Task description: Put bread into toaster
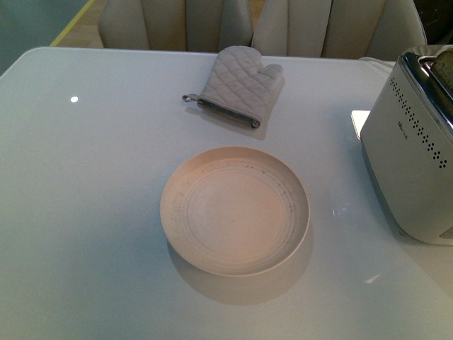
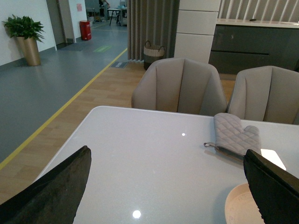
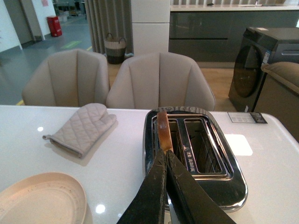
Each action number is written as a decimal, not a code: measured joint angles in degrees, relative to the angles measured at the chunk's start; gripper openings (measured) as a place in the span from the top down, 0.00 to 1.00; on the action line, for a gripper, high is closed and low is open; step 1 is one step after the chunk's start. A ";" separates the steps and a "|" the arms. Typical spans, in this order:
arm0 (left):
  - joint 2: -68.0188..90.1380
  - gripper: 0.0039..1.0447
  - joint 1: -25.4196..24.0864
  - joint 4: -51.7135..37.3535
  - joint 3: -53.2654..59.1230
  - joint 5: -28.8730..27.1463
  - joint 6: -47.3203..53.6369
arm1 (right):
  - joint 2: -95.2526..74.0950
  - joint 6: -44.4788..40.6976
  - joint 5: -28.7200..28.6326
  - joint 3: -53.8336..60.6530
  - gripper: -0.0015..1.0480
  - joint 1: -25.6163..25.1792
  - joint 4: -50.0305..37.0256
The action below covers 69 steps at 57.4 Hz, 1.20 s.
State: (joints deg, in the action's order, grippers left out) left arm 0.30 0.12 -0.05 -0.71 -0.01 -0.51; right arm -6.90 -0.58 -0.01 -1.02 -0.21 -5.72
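The toaster [image 1: 414,156] stands at the table's right edge, off-white with a chrome top; the right wrist view shows its top [image 3: 215,182] with two slots. My right gripper [image 3: 165,154] is shut and empty; the bread [image 3: 162,130], seen edge-on by its brown crust, stands upright in the slot nearer the plate. A corner of the bread [image 1: 444,67] shows above the toaster in the front view. My left gripper [image 2: 166,186] is open and empty above the table's left part, its dark fingers [image 2: 56,191] wide apart. Neither arm shows in the front view.
An empty beige plate [image 1: 235,210] sits mid-table. A quilted grey oven mitt [image 1: 237,86] lies behind it, also in the left wrist view [image 2: 235,133] and the right wrist view [image 3: 81,128]. Beige chairs [image 2: 180,86] stand at the far table edge.
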 joint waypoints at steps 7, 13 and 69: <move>0.00 0.07 -0.02 0.00 0.00 0.00 0.00 | 6.19 0.00 0.02 0.00 0.98 0.00 5.33; 0.00 0.07 -0.02 0.02 0.00 0.00 0.00 | 6.43 0.00 0.02 -0.02 0.98 0.00 5.53; 0.00 0.07 -0.02 0.02 0.00 0.00 0.00 | 6.56 0.04 0.02 0.00 0.09 0.00 5.53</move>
State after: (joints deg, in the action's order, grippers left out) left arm 0.30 0.10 -0.03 -0.71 -0.01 -0.51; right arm -0.34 -0.54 0.01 -1.02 -0.21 -0.19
